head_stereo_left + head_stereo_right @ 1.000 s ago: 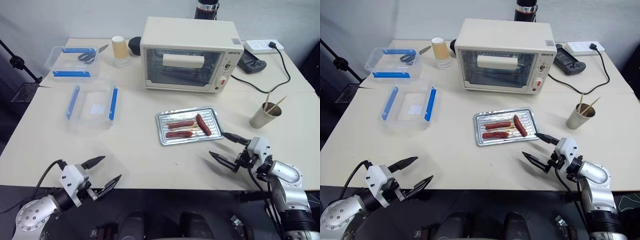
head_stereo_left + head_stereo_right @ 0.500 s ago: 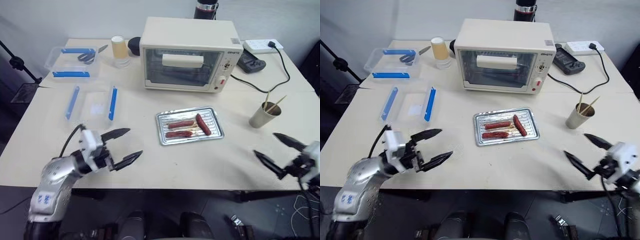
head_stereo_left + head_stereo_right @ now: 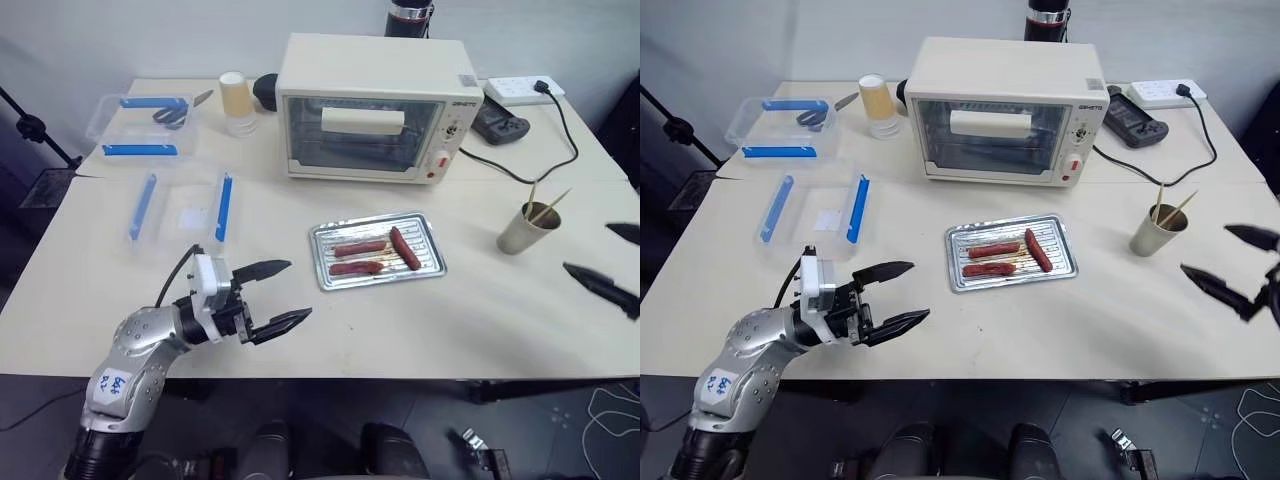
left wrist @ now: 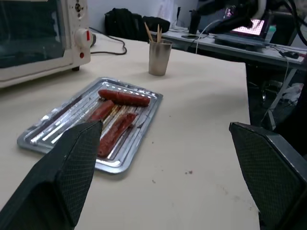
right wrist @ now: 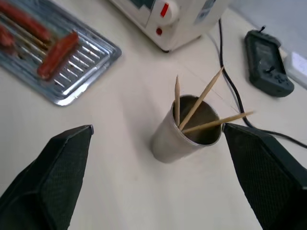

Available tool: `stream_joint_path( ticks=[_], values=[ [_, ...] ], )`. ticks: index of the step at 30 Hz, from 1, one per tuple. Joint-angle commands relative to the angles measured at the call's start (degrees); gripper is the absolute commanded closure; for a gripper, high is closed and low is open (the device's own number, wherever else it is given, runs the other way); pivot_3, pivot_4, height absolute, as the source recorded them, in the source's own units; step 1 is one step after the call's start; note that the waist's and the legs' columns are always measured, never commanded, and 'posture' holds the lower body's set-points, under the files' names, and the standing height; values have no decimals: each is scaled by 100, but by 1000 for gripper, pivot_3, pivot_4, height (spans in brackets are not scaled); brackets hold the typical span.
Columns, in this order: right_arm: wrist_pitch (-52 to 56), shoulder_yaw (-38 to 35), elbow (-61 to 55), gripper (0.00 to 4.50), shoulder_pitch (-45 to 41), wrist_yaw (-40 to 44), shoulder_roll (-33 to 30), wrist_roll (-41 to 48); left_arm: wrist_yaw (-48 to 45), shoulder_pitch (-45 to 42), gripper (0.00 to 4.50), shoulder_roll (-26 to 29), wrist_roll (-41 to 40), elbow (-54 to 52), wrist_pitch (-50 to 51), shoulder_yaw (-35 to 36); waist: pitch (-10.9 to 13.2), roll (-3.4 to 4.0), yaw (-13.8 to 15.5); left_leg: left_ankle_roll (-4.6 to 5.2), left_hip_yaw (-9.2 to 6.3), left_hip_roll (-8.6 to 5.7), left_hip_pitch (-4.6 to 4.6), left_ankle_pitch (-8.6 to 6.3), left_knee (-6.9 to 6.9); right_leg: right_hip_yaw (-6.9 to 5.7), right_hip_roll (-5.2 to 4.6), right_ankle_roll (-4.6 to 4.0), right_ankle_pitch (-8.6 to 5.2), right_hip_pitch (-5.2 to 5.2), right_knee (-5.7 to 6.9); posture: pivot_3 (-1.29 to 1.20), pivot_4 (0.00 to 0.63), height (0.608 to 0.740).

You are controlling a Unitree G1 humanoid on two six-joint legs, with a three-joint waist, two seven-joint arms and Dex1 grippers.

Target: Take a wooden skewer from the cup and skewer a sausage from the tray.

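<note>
Right gripper (image 3: 1235, 267) sits beside the cup (image 5: 184, 129), jaws apart, empty; left gripper (image 3: 902, 294) likewise, near the tray (image 3: 1011, 254). Best to single out one skewer (image 5: 200, 103) above the cup's rim and pinch it there.

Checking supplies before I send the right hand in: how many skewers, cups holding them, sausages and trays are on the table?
Wooden skewers: 3, all standing in the cup
Cup: 1
Sausages: 3, all lying in the tray
Tray: 1
Total: 8
</note>
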Motion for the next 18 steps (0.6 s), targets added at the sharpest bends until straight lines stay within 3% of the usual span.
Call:
stream_joint_path(
  ticks=[1, 4, 9, 18],
  values=[
    [747, 857, 173, 0, -1124, -16, -367, -311, 74, -78, 31, -33, -51, -267, -27, -13, 0, 0, 26, -1, 0, -2, -1, 0, 0, -1, 0, -2, -1, -1, -7, 0, 150, 740],
    [1139, 1707, 222, 0, -2060, 292, -376, -620, 77, -129, 31, -29, -24, -225, -45, 0, -1, -2, 57, -7, -15, -3, -15, -2, -4, -15, 3, -3, -1, 1, -6, 0, 150, 740],
    [1396, 2556, 471, 0, -2891, 527, -169, -1115, 155, -101, 31, -30, -5, -256, -65, 75, -1, -2, 39, -2, -8, -15, -37, -4, 0, -15, -3, 4, 2, -16, -10, 0, 150, 740],
    [876, 3032, 1646, 0, -3669, 550, 424, -1896, 319, 197, 31, -34, -16, -509, -62, 107, -1, -2, 33, -4, 5, -12, -37, -3, 1, -7, 0, 4, 2, -29, 2, 0, 150, 740]
  ],
)
